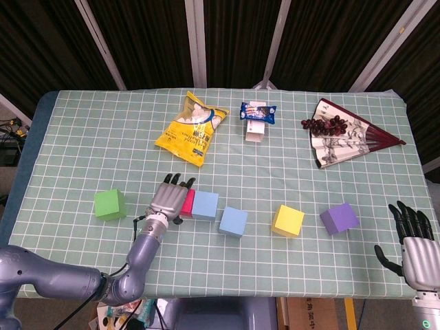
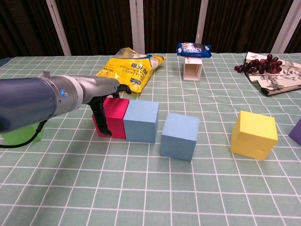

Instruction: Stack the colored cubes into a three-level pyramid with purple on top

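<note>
A red cube (image 1: 188, 202) and a light blue cube (image 1: 205, 205) stand side by side and touching at the table's front middle. A second light blue cube (image 1: 234, 221) sits just right of them, with a small gap. My left hand (image 1: 168, 198) lies with fingers outstretched against the red cube's (image 2: 114, 117) left side and holds nothing; its thumb hangs down the cube's front. The green cube (image 1: 111, 204) is to the left, the yellow cube (image 1: 288, 221) and purple cube (image 1: 339, 218) to the right. My right hand (image 1: 412, 242) hangs open beyond the table's front right corner.
A yellow snack bag (image 1: 191, 128), a blue cookie pack on a small white box (image 1: 257, 118), and a paper fan with dark grapes (image 1: 344, 134) lie along the back of the checked tablecloth. In the chest view the purple cube (image 2: 296, 132) is cut by the right edge.
</note>
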{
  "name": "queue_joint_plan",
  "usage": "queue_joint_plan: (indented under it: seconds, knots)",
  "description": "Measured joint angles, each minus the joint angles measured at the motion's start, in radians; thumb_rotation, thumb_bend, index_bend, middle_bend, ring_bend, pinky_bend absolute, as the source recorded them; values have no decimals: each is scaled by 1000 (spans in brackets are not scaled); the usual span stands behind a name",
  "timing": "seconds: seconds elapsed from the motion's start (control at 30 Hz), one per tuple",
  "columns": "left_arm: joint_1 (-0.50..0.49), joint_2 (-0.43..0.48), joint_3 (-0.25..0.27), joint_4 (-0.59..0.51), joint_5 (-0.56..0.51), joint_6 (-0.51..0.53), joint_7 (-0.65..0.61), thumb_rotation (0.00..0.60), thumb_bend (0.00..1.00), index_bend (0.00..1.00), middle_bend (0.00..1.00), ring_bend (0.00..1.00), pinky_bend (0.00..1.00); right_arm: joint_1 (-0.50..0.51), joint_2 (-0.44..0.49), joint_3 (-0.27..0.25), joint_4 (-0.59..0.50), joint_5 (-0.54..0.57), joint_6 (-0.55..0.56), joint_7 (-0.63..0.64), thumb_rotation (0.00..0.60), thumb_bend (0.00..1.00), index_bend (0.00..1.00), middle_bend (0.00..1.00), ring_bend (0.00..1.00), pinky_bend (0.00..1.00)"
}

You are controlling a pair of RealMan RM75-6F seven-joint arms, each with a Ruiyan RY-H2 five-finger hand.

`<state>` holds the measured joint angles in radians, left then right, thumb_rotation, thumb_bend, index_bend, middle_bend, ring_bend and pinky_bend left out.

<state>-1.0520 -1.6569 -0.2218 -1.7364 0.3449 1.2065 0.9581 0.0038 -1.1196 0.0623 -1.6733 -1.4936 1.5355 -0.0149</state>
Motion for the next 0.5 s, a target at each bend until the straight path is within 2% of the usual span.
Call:
queue_joint_plan:
  seconds: [0.37,0.5]
  knots:
    - [-6,-11,6,5,-5,4,0,600,91,0,234,3,37,0,1,0,-1,1,-1,1,600,347,0,0,0,0]
    - [-7,-13,7,9,-4,8,0,600,91,0,158,3,37,0,1,0,-1,2,-2,0,600,347,0,0,0,0]
